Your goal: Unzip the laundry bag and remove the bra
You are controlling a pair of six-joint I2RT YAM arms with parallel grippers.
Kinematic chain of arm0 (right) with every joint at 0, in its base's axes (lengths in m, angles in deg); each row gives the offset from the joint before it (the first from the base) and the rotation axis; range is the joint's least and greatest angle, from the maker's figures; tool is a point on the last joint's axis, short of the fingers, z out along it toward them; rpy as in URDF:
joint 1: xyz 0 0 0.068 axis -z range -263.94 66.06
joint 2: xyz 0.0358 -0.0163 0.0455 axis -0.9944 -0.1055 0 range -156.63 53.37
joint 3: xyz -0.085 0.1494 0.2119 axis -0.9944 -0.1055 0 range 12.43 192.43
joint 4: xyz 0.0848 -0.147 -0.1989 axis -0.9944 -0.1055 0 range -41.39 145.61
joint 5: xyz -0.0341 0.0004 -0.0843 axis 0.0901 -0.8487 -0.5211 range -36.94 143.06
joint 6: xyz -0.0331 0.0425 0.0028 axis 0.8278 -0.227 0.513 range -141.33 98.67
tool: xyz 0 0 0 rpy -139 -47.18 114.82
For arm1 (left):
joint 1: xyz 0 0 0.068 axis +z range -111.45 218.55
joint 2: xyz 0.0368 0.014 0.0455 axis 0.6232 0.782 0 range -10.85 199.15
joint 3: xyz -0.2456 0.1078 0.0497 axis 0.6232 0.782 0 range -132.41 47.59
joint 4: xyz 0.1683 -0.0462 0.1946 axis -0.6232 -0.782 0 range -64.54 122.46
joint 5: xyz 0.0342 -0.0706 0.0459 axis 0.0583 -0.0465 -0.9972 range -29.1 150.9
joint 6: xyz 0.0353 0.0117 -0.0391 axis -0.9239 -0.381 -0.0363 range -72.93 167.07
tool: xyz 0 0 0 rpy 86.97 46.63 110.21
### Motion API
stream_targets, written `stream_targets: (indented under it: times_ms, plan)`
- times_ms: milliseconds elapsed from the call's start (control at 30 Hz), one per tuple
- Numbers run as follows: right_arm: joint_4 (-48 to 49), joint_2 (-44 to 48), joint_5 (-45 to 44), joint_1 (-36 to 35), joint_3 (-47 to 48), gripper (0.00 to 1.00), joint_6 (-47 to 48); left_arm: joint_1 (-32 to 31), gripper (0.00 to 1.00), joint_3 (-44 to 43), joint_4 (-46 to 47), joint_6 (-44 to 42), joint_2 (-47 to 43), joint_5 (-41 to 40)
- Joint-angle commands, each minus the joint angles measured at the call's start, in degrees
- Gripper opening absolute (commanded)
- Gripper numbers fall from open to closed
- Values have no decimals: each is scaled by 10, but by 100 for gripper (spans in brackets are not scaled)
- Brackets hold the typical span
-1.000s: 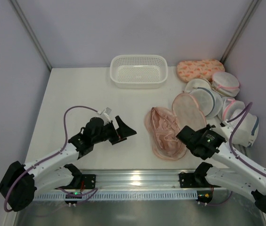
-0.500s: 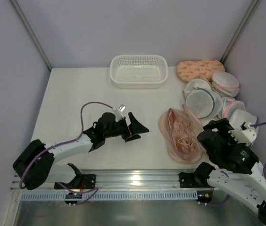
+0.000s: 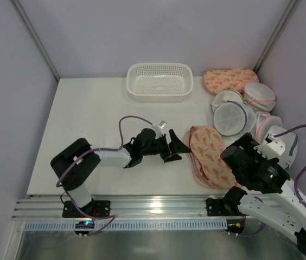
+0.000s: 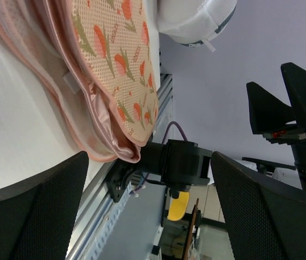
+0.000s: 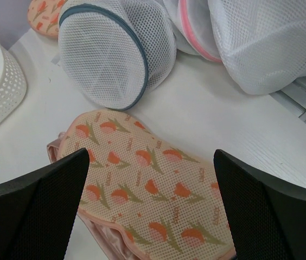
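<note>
Currently left tool spread beside laundry bag left edge; right tool spread over bag.

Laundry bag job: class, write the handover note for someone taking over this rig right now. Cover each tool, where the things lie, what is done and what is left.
Left tool: open, empty, at the left edge of the laundry bag.
Right tool: open, empty, over the bag's right end.
Bag: flat on the table, print side up, in front of the white mesh bags.
Done: the bag's edge gapes, so it looks unzipped. Pale pink satin, probably the bra, shows in the gap.
Left: pull the bra out.
</note>
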Motion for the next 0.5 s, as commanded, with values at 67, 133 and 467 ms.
stream_targets:
  times_ms: [67, 133, 467]
  plan:
    - [60, 12, 32, 2, -22, 99, 129, -9, 93, -27, 78, 25, 50, -10]
    - [112, 20, 54, 3, -37, 99, 160, -10, 91, -29, 85, 27, 66, -14]
    - [160, 7, 116, 1, -66, 95, 175, -22, 61, -78, 74, 41, 159, -42]
